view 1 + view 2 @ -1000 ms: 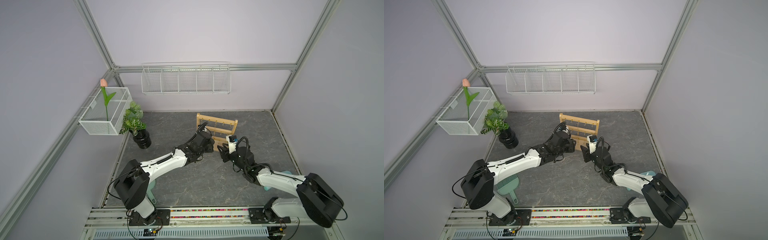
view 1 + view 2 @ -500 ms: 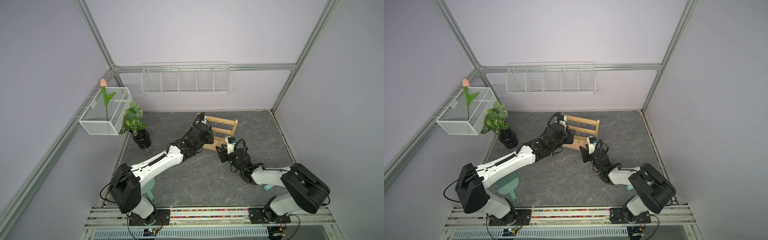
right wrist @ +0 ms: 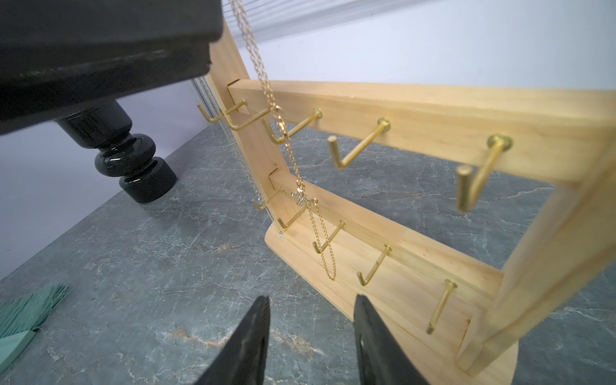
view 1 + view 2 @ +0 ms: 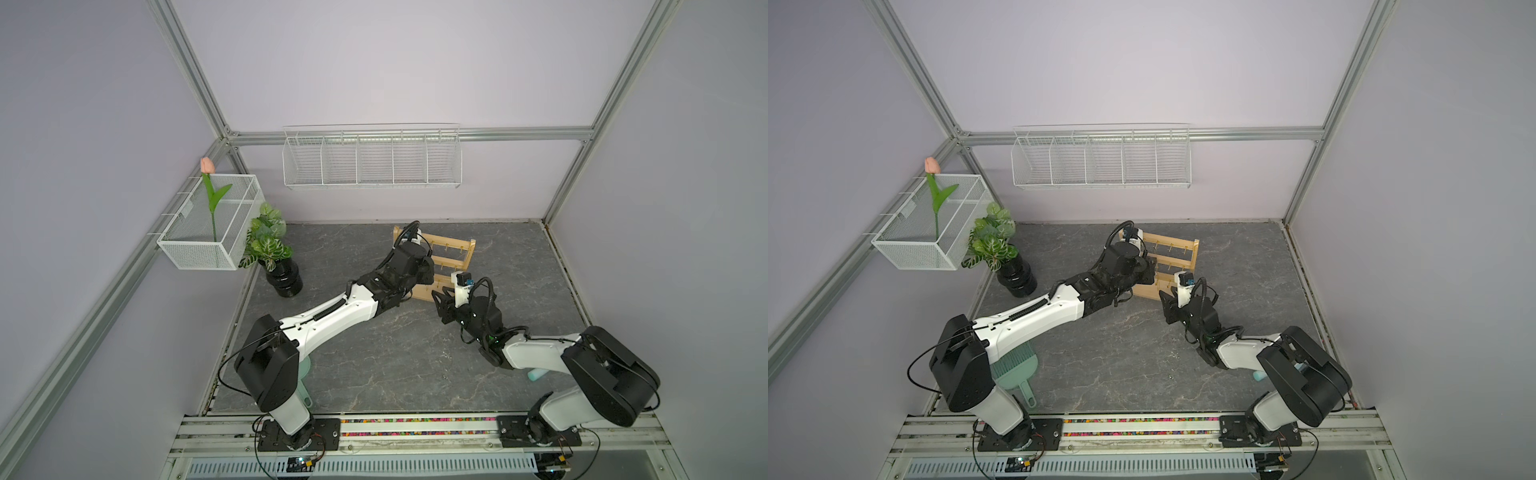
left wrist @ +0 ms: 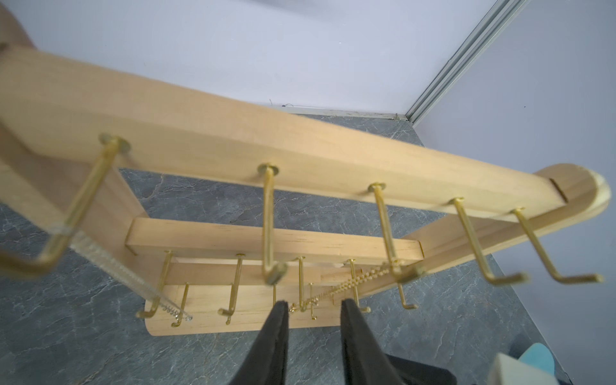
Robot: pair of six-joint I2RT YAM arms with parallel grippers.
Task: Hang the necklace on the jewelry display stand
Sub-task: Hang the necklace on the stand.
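While necklace [image 3: 266, 83] hangs from a top-rail hook [image 5: 386, 230] on stand [image 4: 453, 257], main risk is L gripper [image 5: 314, 302] dragging it off again.

Chain runs down front of stand past a mid-rail hook [image 3: 293, 128]; touching it or just in front, can't tell. Pendant [image 3: 304, 199] sits about level w/ bottom rail. Tail loop hangs at a bottom-rail hook [image 3: 330, 236].

Risks, judged:
- In L wrist view the chain's lower run lies right at the fingertips, across the gap. If jaws shut or back out w/ a link caught, chain lifts off its hook or yanks stand.
- Stand looks like light wood and L gripper is close over it. A bump could shove or tip it.
- Chain may snag on mid or bottom hooks and end up looped over two rails, not hanging free.
- Clear bead strand [image 5: 110, 263] on the end hook is well apart from the gold chain, so tangle is unlikely.

Grippers:
- L: partly spread, fingers [image 5: 276, 333] apart, gap far wider than chain. Nothing pinched as far as visible; contact w/ chain unclear.
- R gripper [image 3: 312, 297]: spread, empty, well above table [image 3: 166, 266], in front of stand's base, aimed toward chain tail, not touching it.
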